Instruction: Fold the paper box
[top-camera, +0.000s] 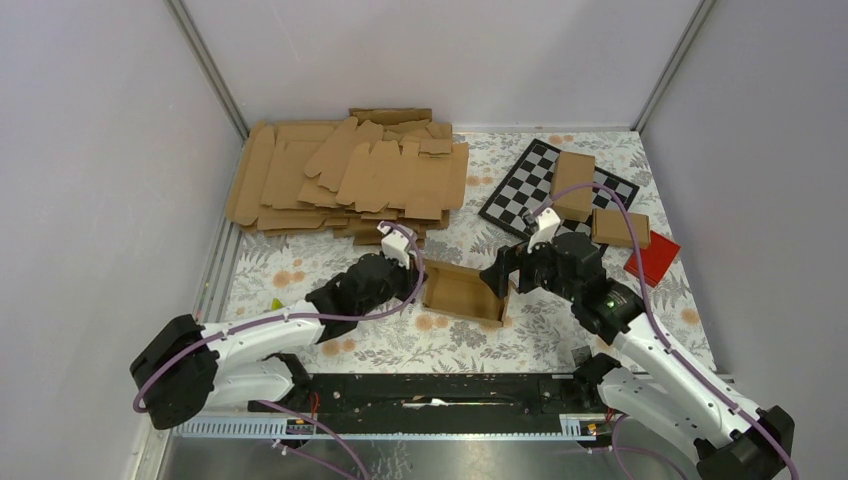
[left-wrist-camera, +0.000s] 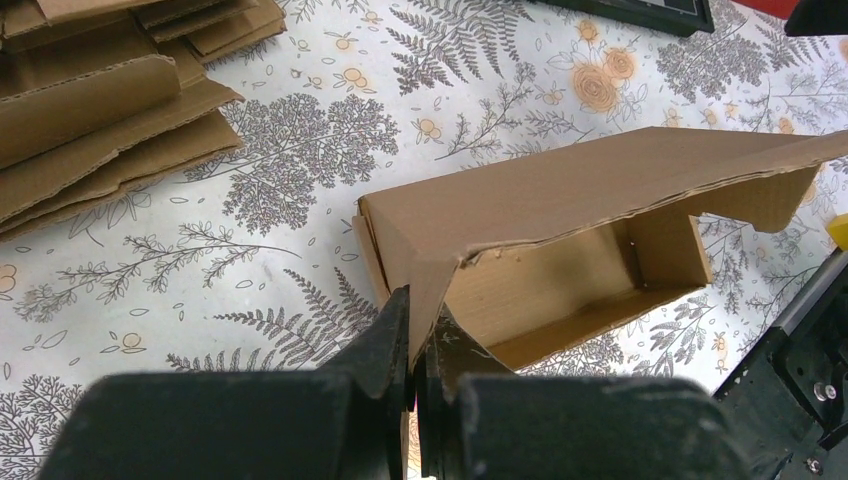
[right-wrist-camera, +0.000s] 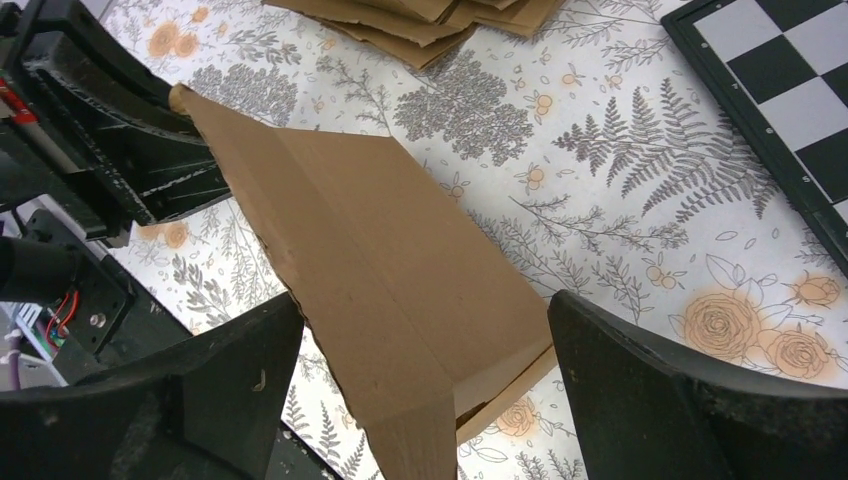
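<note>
With your left tool (left-wrist-camera: 418, 325) pinched shut on the lid edge of the paper box (top-camera: 462, 292), hold that corner steady at the middle of the desk (top-camera: 300, 270), then close your right tool (right-wrist-camera: 425, 310), wide open and gripping nothing astride the other end, squarely so the crease folds straight.

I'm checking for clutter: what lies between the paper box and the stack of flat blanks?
Only bare floral tablecloth, seen in the left wrist view between the paper box and the blank stack.
</note>
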